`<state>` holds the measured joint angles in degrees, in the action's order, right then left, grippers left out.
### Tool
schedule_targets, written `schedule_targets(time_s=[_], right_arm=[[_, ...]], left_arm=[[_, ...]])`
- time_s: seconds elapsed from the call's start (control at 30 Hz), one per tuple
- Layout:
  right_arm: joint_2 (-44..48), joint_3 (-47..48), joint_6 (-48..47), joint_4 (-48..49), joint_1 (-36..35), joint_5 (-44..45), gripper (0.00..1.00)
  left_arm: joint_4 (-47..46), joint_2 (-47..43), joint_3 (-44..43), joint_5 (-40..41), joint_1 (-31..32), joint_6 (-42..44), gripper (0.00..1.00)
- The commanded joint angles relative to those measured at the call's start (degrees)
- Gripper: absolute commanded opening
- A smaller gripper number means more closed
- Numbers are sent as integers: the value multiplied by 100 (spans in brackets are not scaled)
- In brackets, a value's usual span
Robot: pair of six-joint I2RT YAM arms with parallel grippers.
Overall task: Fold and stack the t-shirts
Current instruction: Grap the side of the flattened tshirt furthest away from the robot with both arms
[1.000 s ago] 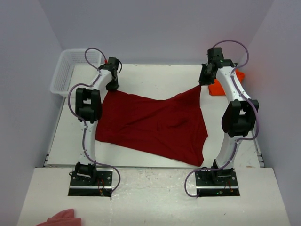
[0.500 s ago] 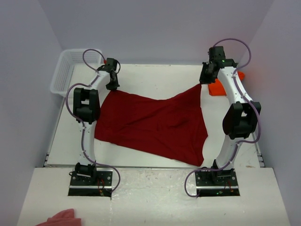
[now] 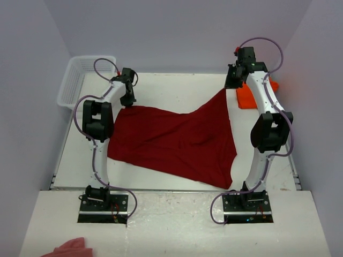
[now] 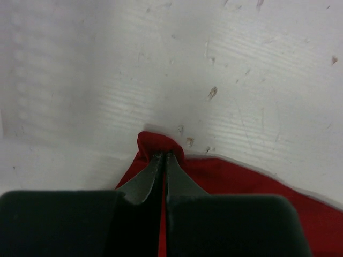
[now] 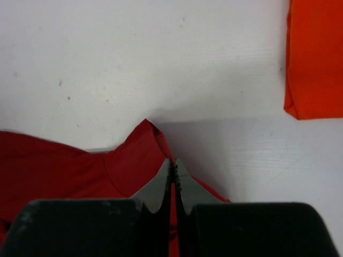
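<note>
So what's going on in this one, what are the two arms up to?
The dark red t-shirt lies spread on the table, not yet folded. The left gripper is shut on its far left corner, and the right gripper is shut on its far right corner. The orange t-shirt, already folded, sits apart at the far right. A white basket stands at the far left.

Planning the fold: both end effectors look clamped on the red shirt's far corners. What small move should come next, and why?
Probably keep both corners gripped and pull them toward the far edge, to draw the shirt taut. The left end effector and right end effector are each shut on a far corner of the red shirt, which lies spread, unfolded.
</note>
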<state>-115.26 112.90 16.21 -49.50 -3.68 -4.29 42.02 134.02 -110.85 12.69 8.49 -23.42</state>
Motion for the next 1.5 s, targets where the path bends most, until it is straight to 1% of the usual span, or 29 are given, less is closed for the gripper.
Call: schedule_targets(time_s=[0.0, 0.17, 0.23, 0.33, 0.5, 0.57, 0.73, 1.0, 1.2, 1.47], right_arm=[[-215, 811, -214, -33, 8, -247, 0], [-750, 1969, -399, -490, 17, -326, 0], [-866, 2200, -495, -570, 26, -335, 0], [-910, 2289, -575, -588, 25, -291, 0], [-893, 2227, -628, -544, 34, -352, 0], [-884, 2184, -601, -500, 34, -440, 0], [-779, 1982, -566, -377, 26, -598, 0], [-472, 1692, -557, -271, 34, -564, 0], [214, 849, -478, 10, 26, -520, 0], [733, 207, -347, 10, -1, -300, 0]], left_arm=[[763, -288, 178, 234, 21, -242, 0], [887, -551, 178, 401, -5, -382, 0], [887, -631, 169, 445, -5, -383, 0], [878, -902, 195, 638, -5, -435, 0], [545, -1360, 494, 761, -5, -479, 0], [352, -1535, 678, 753, -5, -436, 0], [324, -1642, 784, 735, 3, -435, 0], [193, -1844, 933, 621, 12, -339, 0], [184, -2160, 1039, 595, 12, -233, 0], [157, -2362, 1021, 393, 12, -14, 0]])
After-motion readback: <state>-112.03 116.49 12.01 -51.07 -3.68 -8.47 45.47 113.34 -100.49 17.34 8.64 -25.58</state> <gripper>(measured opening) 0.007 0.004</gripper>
